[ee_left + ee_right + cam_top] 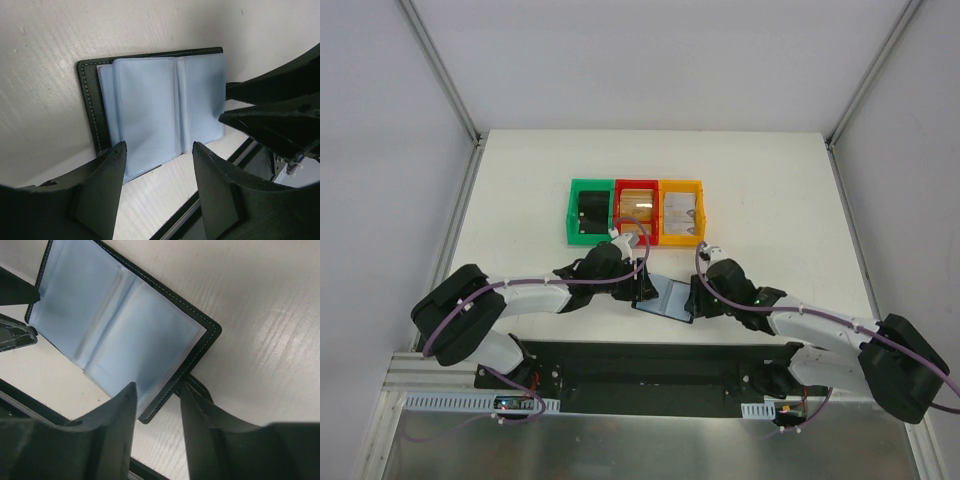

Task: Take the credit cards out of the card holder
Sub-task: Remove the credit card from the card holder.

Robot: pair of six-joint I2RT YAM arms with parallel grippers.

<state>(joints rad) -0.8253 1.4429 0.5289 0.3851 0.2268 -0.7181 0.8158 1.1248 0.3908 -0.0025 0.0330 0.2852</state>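
Observation:
The card holder [665,297] lies open and flat on the table between my two grippers, its two pale blue panels [150,110] facing up inside a black stitched edge [200,320]. No card shows in its panels. A tan credit card [638,205] lies in the red bin and a pale one [680,210] in the yellow bin. My left gripper [159,150] is open, its fingers spread just above the holder's near edge. My right gripper [158,390] is open too, straddling the holder's corner beside the small black tab [196,385] without pinching it.
Green [573,214], red [619,190] and yellow [701,200] bins stand in a row just behind the holder. Flat black cards lie in the green one. The black rail [650,362] of the arm mounts runs along the table's near edge.

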